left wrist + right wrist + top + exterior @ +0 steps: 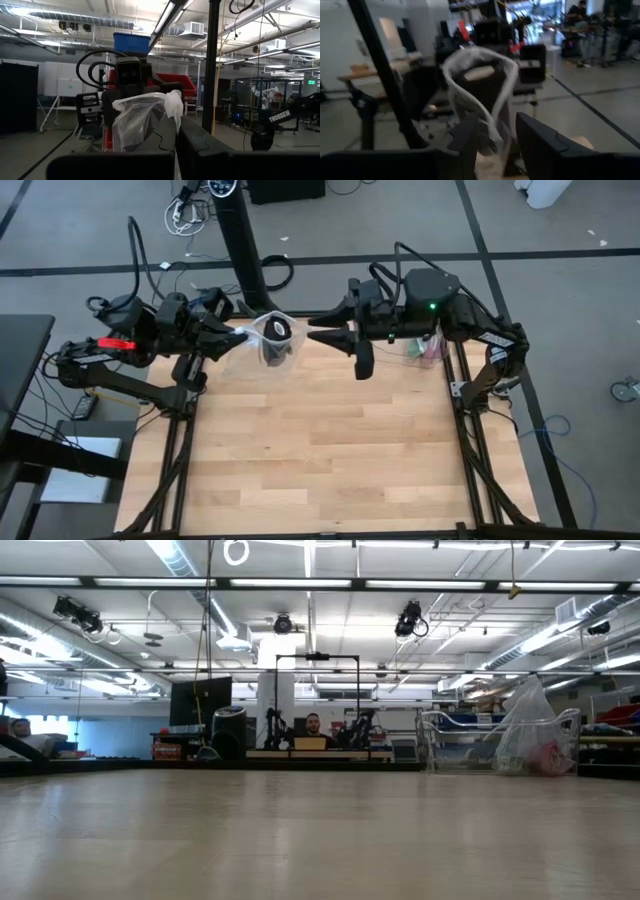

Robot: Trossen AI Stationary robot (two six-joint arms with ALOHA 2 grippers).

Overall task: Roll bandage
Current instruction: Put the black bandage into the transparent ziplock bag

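Note:
A small clear plastic bag (268,345) hangs in the air over the table's far edge, between my two grippers. Inside it sits the bandage (278,332) as a small dark cylinder; it also shows through the plastic in the left wrist view (137,122) and in the right wrist view (481,92). My left gripper (238,333) is shut on the bag from the left. My right gripper (310,329) is open on the bag's right side, and crumpled plastic (491,134) reaches between its fingers. Neither gripper nor the bag shows in the low view. My left gripper pinches the bag's bunched top edge (175,107) between its two fingers, coming level from the table's left. The bag is lifted clear of the table and stands out past the fingertips with the bandage inside. My right gripper: I cannot tell whether its open fingers touch the plastic.
A clear wire-framed bin (497,745) with a plastic bag and pink things stands at the table's far right, under my right arm (430,348). A black pole (243,250) rises behind the far edge. The wooden tabletop (320,450) stretches toward the near edge.

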